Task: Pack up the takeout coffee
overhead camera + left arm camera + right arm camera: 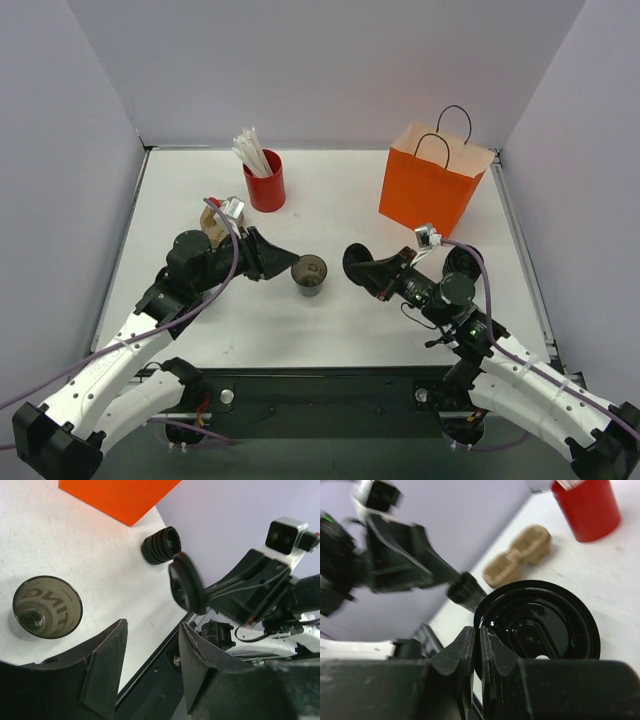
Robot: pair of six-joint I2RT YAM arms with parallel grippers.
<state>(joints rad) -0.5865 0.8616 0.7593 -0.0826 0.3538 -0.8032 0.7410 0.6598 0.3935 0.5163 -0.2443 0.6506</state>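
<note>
— In the middle of the table (340, 335) stands a small dark cup (308, 274), upright, with its top open. Is that the coffee?

— One of them, and the only one I can spot. Its black lid (540, 625) is just to the right of the cup, up off the table and turned on edge. The right gripper (372, 270) is pinched tight on its rim.

— And the left gripper (152, 630)?

— It's well above the table, clear of the cup. Its fingers are spread with nothing between them, and the cup sits outside them.

— Any writing?

— Letters show through the cup's wall from the inside. I make out "ING"; the rest curves away and I can't read it.

— What else is around the cup?

— Beyond it and to the right stands an orange paper bag (430, 190), mouth up, with two dark loop handles. Beyond it and to the left there's a red cup (265, 185) with white sticks (250, 150) poking out. Left of the cup, partly hidden behind the left arm, lies a brown cardboard carrier (517, 557). To the right, past the lid, a ribbed black thing (161, 545) lies on its side. I can't tell what it is.
</note>
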